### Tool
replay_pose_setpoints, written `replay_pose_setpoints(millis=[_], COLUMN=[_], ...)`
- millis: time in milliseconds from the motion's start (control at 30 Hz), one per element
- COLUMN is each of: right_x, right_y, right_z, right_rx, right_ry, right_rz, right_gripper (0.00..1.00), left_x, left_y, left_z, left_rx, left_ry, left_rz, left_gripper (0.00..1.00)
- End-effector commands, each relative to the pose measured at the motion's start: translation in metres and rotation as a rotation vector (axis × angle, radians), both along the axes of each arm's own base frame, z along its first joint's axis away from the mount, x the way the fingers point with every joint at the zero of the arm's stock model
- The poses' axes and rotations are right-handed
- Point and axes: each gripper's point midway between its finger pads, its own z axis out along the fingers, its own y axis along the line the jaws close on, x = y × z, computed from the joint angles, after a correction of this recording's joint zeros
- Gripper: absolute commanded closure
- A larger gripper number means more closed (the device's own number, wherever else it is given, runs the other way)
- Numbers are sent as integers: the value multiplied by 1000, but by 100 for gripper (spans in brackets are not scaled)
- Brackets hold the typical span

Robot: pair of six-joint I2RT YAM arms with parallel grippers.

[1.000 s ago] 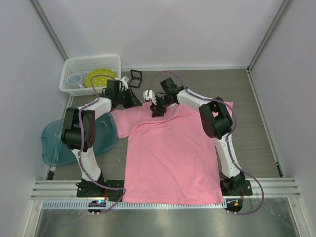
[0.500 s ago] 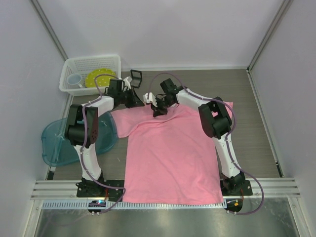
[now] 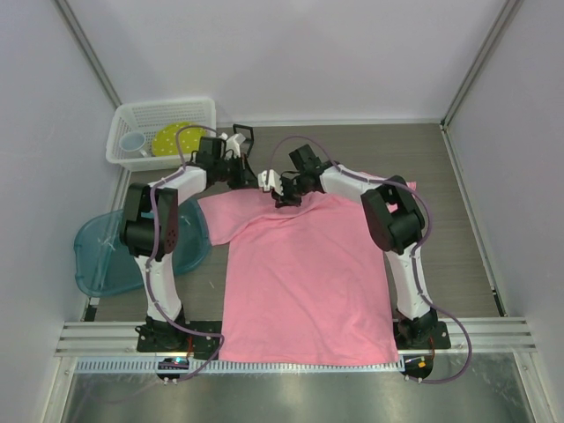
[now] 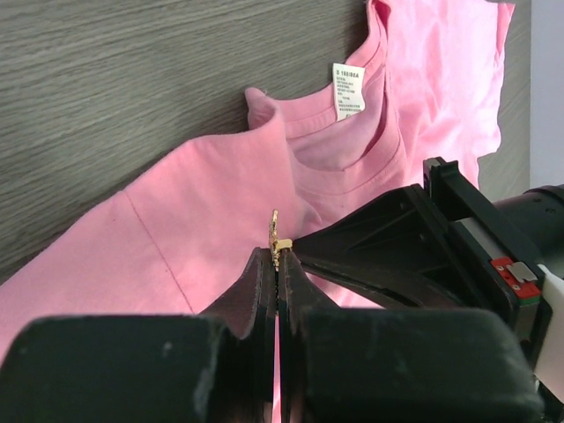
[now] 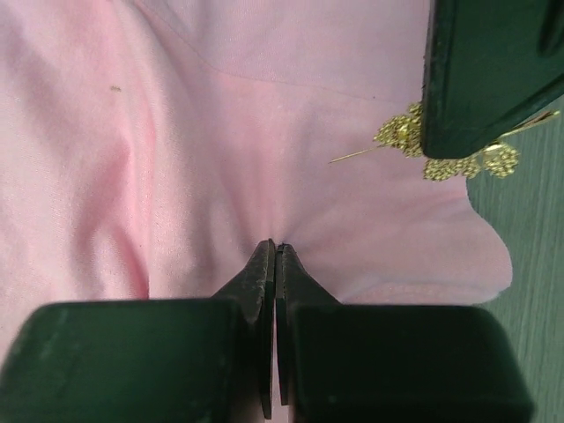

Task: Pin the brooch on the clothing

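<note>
moved: right gripper snapped together since a sec ago, now pinching a T-shirt fold
left gripper: clamped on brooch
brooch spot: far T-shirt edge by collar, just left of that pinch

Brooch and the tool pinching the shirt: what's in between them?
Just bare pink shirt, nothing else. The right wrist view shows it between the brooch, held by the left tool, and the right tool.
</note>
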Motion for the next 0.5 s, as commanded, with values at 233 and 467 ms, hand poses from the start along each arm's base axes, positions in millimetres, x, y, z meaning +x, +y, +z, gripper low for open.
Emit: replay_pose_setpoints(millis=[233, 467], right_x=[-2, -9], right_y=[18, 15], right_z=[64, 66], right_rx=[96, 84], right_ry=[-181, -241], right_rz=[56, 88], right_gripper=[99, 99], left_x=[-6, -6], left_y=[-15, -18], left_z=[9, 11], left_rx=[-29, -47], left_ry=[-42, -49], left_rz=[-97, -103], left_gripper=[100, 100])
